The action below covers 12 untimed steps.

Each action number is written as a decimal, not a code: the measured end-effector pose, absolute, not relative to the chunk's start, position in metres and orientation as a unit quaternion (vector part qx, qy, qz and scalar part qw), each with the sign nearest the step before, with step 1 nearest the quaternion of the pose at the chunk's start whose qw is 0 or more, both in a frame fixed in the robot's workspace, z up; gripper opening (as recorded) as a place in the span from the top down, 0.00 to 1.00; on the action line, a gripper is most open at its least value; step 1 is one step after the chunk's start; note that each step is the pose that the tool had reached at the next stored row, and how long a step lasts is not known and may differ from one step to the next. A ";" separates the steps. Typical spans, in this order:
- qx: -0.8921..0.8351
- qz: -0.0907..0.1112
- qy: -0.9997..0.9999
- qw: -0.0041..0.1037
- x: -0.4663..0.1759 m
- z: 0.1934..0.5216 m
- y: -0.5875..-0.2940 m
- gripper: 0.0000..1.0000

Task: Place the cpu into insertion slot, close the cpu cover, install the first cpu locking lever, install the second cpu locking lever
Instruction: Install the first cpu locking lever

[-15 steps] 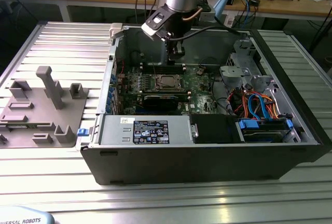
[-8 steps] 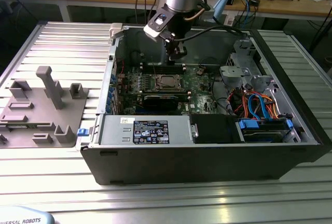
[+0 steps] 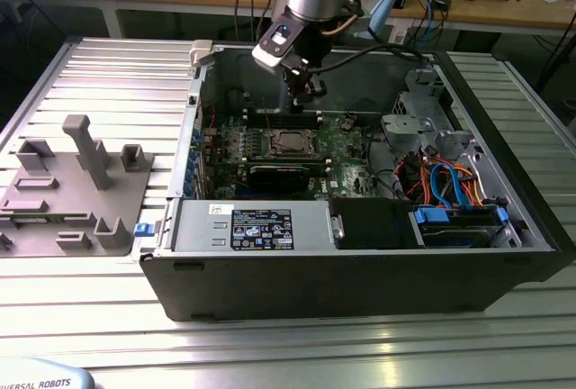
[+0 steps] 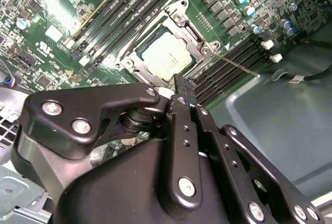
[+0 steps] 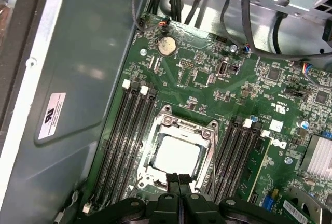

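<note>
The cpu (image 5: pixel 176 157) lies flat in the insertion slot (image 3: pixel 288 143) on the green board, its silver-grey top (image 4: pixel 167 54) showing. The cpu cover (image 5: pixel 181 125) lies down around it as a silvery frame (image 4: pixel 207 47). A thin silvery lever rod (image 4: pixel 238 64) sticks out from the socket's corner over the black memory slots. My gripper (image 3: pixel 309 94) hangs just above the socket's edge. In both wrist views its black fingertips (image 4: pixel 180 81) are pressed together with nothing between them; the gripper (image 5: pixel 179 178) is shut.
The open computer case (image 3: pixel 360 272) lies on a ribbed metal table. Memory slots (image 5: pixel 127 136) flank the socket. A power supply (image 3: pixel 256 227) sits at the front, a drive cage with blue and orange cables (image 3: pixel 454 186) on the exterior view's right, and a grey fixture (image 3: pixel 76 186) on its left.
</note>
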<state>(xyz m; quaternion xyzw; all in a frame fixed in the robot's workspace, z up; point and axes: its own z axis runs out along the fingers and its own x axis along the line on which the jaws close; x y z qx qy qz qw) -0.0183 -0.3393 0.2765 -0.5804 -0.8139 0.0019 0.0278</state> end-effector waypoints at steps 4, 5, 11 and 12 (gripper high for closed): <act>-0.562 0.001 -0.826 0.029 -0.018 0.276 -0.339 0.89; -0.559 0.001 -0.828 0.029 -0.018 0.276 -0.339 0.89; -0.535 0.001 -0.844 0.029 -0.018 0.276 -0.339 0.89; -0.530 0.001 -0.848 0.030 -0.018 0.276 -0.339 0.89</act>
